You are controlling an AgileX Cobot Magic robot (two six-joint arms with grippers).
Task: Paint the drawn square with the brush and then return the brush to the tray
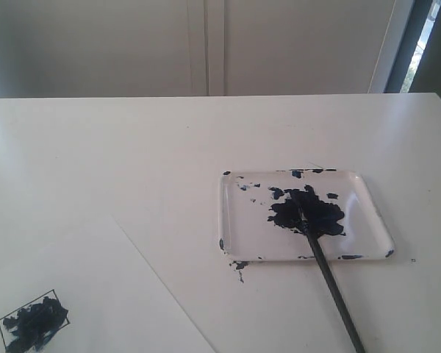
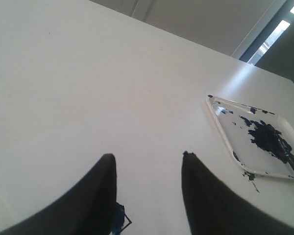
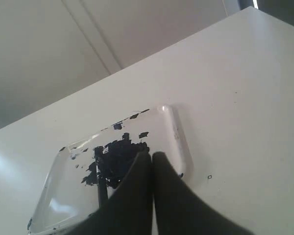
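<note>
Brush (image 1: 327, 276): you will find its dark tip in the paint blotch (image 1: 306, 213) inside the tray (image 1: 225, 213), with the handle crossing the tray's rim and leaving the exterior view at the lower edge. Square (image 1: 33, 321), on the paper (image 1: 95, 294) and well apart from the tray, is daubed blue-black. Your left gripper (image 2: 148, 154): fingers released, nothing between them. Your right gripper (image 3: 152, 154): fingers clenched together in front of the tray, nothing seen between the tips, and the brush handle just beside them.
</note>
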